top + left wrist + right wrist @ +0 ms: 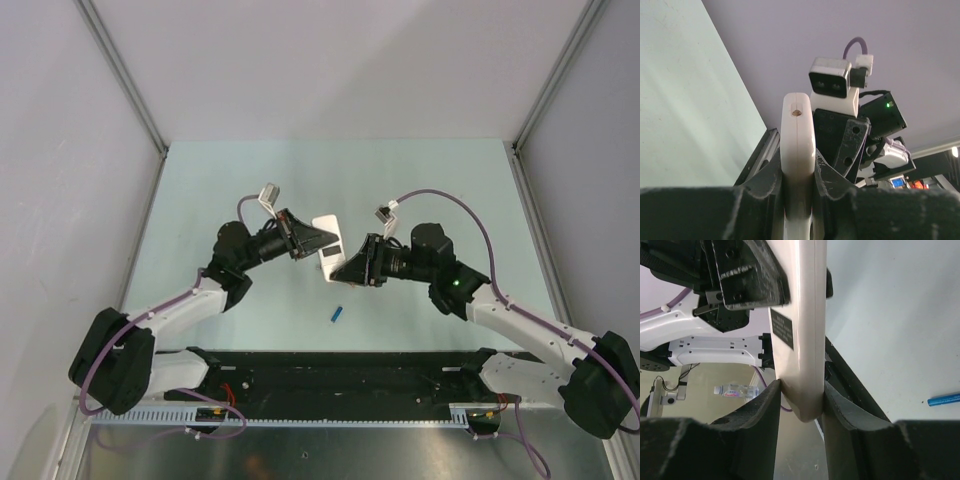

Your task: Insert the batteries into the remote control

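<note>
The remote control (327, 243) is a white bar held up over the middle of the table between both arms. My left gripper (318, 238) is shut on its far part; in the left wrist view the white edge of the remote (798, 135) stands up between the two dark fingers (840, 180). My right gripper (335, 272) is opening at the near end, and the right wrist view shows both pads at the remote's (807, 340) sides. A blue battery (338, 314) lies on the table below the grippers and also shows as the blue battery (944, 400) at the right edge. Other batteries are out of view.
A black rail (340, 372) runs along the near edge between the arm bases. Grey walls with aluminium posts (150, 130) enclose the pale green table (430, 180). The right arm's wrist camera (830, 82) sits close behind the remote.
</note>
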Robot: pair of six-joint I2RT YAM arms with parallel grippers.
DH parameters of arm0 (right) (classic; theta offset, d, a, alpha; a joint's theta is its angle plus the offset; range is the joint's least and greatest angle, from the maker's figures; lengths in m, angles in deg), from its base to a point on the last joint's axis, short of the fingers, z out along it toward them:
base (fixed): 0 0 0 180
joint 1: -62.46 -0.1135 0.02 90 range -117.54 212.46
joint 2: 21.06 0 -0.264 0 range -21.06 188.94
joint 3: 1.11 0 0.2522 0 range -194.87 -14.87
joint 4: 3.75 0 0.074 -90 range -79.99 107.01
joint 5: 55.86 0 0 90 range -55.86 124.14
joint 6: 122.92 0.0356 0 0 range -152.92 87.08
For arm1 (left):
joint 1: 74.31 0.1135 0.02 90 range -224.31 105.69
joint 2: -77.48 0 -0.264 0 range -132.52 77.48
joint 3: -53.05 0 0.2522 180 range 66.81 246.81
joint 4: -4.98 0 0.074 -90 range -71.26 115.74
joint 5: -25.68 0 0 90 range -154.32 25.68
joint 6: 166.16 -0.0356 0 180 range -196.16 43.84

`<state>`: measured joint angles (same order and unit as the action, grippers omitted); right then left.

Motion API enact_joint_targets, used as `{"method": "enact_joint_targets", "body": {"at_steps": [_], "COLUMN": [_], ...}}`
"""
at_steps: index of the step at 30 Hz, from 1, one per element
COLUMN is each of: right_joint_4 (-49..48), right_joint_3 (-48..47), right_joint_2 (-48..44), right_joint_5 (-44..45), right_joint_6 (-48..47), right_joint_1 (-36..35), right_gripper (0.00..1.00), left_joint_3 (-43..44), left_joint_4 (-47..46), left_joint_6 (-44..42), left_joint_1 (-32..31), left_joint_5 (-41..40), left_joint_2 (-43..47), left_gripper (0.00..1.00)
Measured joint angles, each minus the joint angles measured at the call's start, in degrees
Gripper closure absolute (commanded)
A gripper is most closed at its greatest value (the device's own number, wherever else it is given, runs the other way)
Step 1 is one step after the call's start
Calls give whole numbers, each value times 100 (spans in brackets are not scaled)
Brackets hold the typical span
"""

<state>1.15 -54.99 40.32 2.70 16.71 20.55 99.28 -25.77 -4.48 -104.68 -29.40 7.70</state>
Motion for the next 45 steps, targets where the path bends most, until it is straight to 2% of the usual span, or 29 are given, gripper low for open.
{"method": "enact_joint_targets", "body": {"at_steps": [5,8,9,12,16,22,31,37,45], "right_joint_4": [286,573,623,678,623,240,-330,-896,-1298], "right_joint_3": [17,133,170,186,186,223,442,448,446], "right_joint_2": [-11,-11,-11,-72,-369,-734,-643,-520,-216], "right_joint_5": [-146,-304,-352,-365,-236,455,1506,1755,1753], "right_joint_6": [-52,-59,-55,26,166,608,1137,1266,1405], "right_joint_1": [-90,-181,-188,-186,-181,-236,-302,-293,-221], "right_gripper": [55,45,38,26,20,21,25,27,36], "left_joint_3": [39,188,212,219,208,-28,-461,-608,-667], "left_joint_4": [-90,-299,-352,-468,-470,-468,-501,-522,-514], "left_joint_6": [42,83,90,94,87,-22,-330,-437,-474], "left_joint_1": [103,212,225,234,225,-55,-789,-962,-1043], "left_joint_5": [-284,-553,-619,-741,-879,-1547,-2981,-3576,-3829], "left_joint_2": [-11,-11,-9,-9,2,291,953,1056,1075], "left_gripper": [100,100,100,100,100,100,100,100,100]}}
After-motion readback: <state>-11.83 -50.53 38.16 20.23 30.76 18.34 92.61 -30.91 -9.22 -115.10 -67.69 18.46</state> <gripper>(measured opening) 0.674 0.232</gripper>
